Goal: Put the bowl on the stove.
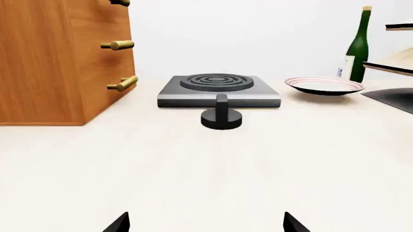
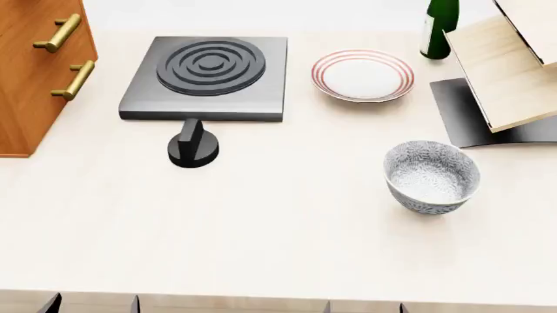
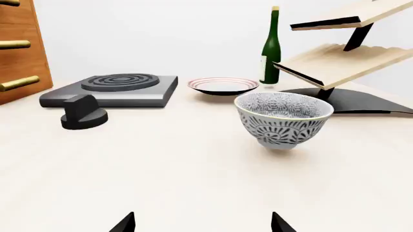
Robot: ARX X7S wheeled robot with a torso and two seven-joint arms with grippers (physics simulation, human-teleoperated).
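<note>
The bowl [image 2: 432, 177], white with a grey-blue floral speckle, stands upright on the pale table at the right; it also shows in the right wrist view [image 3: 283, 119]. The stove [image 2: 207, 77], a grey slab with one ringed burner, lies at the back left; it also shows in the left wrist view [image 1: 219, 90] and in the right wrist view [image 3: 113, 90]. My left gripper [image 1: 206, 223] is open and empty, well short of the stove. My right gripper [image 3: 202, 223] is open and empty, short of the bowl. In the head view only the grippers' tips show at the table's front edge.
A round black knob [image 2: 193, 149] stands just in front of the stove. A white plate with red rings [image 2: 362, 74] lies beside the stove. A green bottle [image 2: 439, 26] and a wooden rack on a dark base [image 2: 505, 65] stand at the back right. A wooden drawer cabinet [image 2: 33, 72] is at the left.
</note>
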